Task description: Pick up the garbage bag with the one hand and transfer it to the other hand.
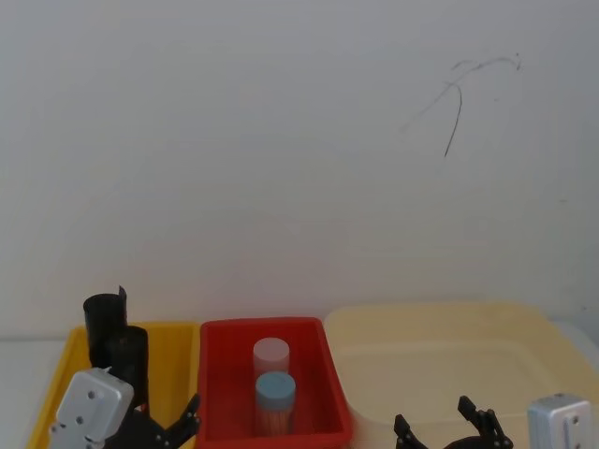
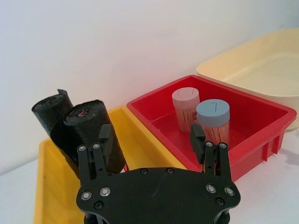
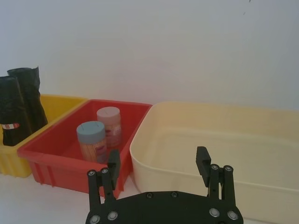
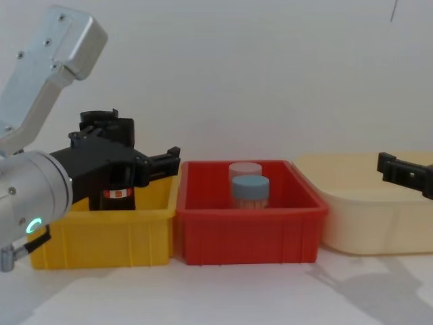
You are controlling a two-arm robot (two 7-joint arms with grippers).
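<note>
Black plastic roll with a red-and-white label band, the garbage bag point(image 4: 118, 195), stands upright in the yellow bin point(image 4: 101, 233), which sits at the left end of a three-bin row on the white desk point(image 4: 223, 291). Plain black roll point(image 2: 49, 105) leans just behind it, touching. Red bin point(image 4: 247, 237) in the middle holds two jars, the pink-lidded one point(image 2: 185, 100) farther back and the blue-lidded one point(image 2: 212, 114) nearer. Cream bin point(image 4: 365, 230) at the right end. Left gripper point(image 2: 150, 137) hovers over the yellow bin's near side, in front of the bag's upper half. Its fingers are spread wide with nothing between them; contact with the bag not discernible. Green ring point(image 4: 32, 225) glows on its silver-grey arm. Right gripper point(image 3: 158, 161) hangs before the cream bin, fingers likewise wide apart, holding nothing
</note>
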